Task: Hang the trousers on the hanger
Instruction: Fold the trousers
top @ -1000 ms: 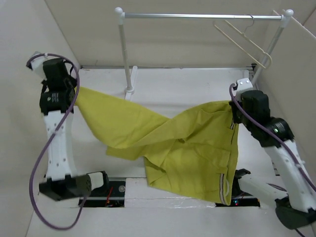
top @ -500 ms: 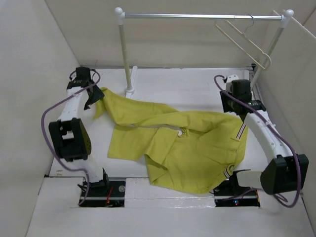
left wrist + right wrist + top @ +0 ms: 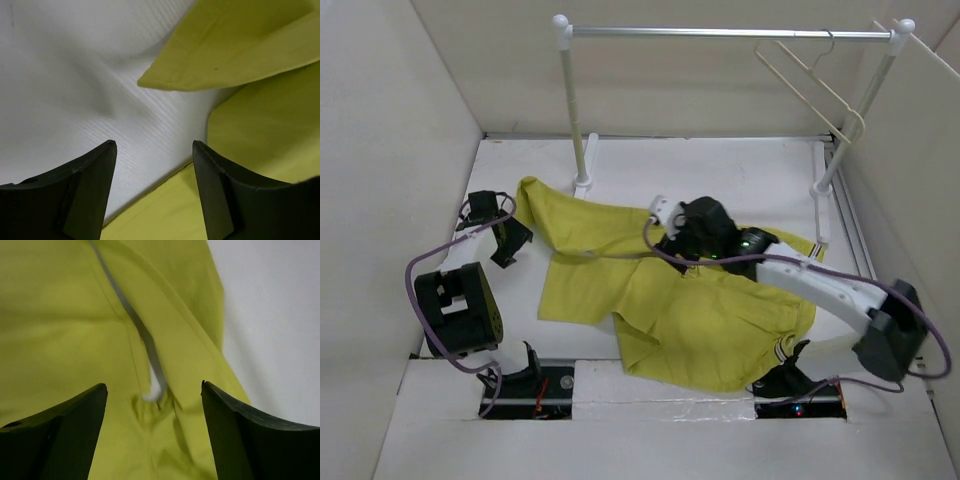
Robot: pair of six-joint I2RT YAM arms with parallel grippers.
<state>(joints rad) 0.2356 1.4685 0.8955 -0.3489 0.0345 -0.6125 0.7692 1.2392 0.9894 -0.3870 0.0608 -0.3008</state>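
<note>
The mustard-yellow trousers (image 3: 660, 300) lie spread and rumpled on the white table, with a striped waistband edge (image 3: 786, 346) at the near right. The cream hanger (image 3: 815, 85) hangs by its hook from the rail at the far right, apart from both arms. My left gripper (image 3: 508, 242) is open beside the trousers' left end. In the left wrist view it (image 3: 152, 147) hovers over a cloth edge (image 3: 250, 45) and bare table. My right gripper (image 3: 670, 228) is open over the trousers' middle. In the right wrist view it (image 3: 153, 387) frames yellow cloth (image 3: 65, 325) and a pale grey strip (image 3: 150, 365), holding nothing.
A silver rail (image 3: 720, 32) on two white posts (image 3: 572, 110) crosses the back of the table. Beige walls close in on the left, back and right. The right arm's links (image 3: 820, 285) stretch across the trousers' right half.
Both grippers have opened and let go of the trousers, which dropped flat onto the table. The right arm swung left over the cloth's middle. The left gripper drew back and down.
</note>
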